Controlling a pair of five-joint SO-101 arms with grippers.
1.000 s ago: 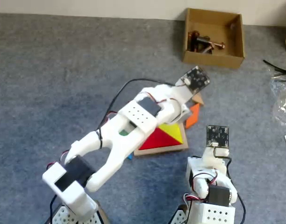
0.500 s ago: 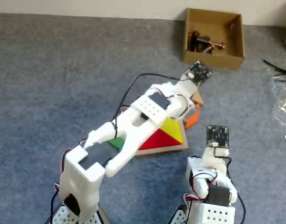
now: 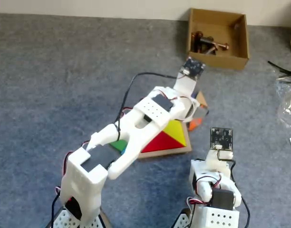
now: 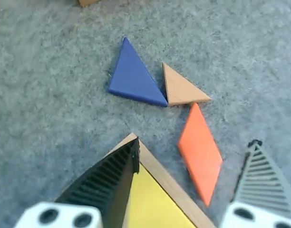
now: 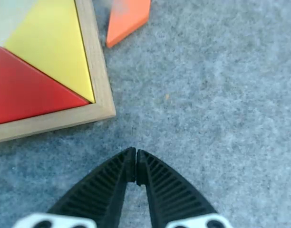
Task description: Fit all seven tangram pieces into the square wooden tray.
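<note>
I'm seeing the left jaws hanging spread wide over a corner of the square wooden tray (image 4: 160,172). One finger is sitting above the rim, the other out past the orange parallelogram (image 4: 200,153), which is lying on the grey worktop (image 4: 50,118) just beside the tray. Beyond it, the blue triangle (image 4: 133,76) and the tan triangle (image 4: 181,89) are lying outside the tray, touching at a corner. The yellow triangle (image 5: 53,42) and red triangle (image 5: 26,88) are sitting edge to edge inside the tray. The right jaws are hovering pressed together, empty, near another tray corner.
</note>
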